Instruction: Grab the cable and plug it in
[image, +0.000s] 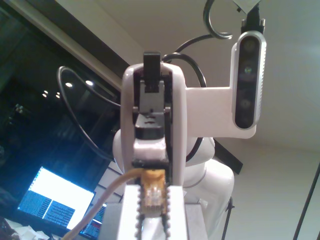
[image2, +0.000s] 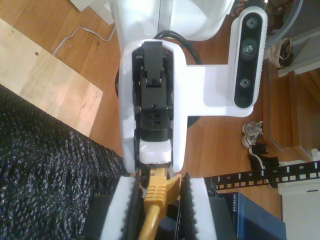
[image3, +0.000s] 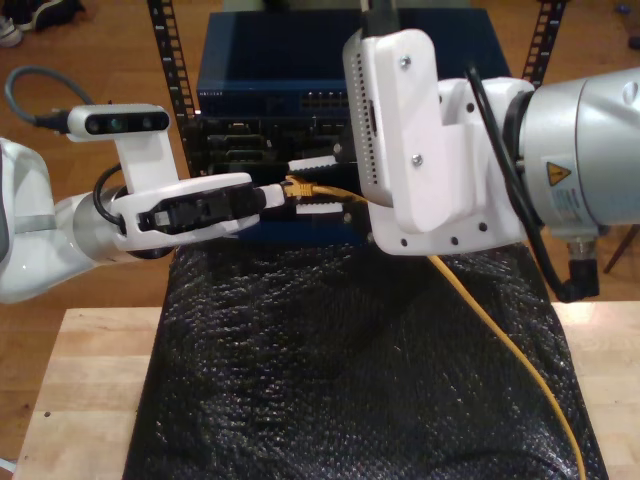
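1. A light wooden tabletop (image3: 70, 390) carried the scene.
2. A black textured mat (image3: 330, 380) lay on it, covering its middle and reaching the far edge.
3. The cable (image3: 520, 360) trailed over the mat toward the near edge.

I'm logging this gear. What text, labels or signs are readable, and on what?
No words read clearly.
Arm label: yellow warning triangle, print too small.
Blue box: white lettering, blurred.
Rack rail: numerals, blurred.
Monitor: text too small.
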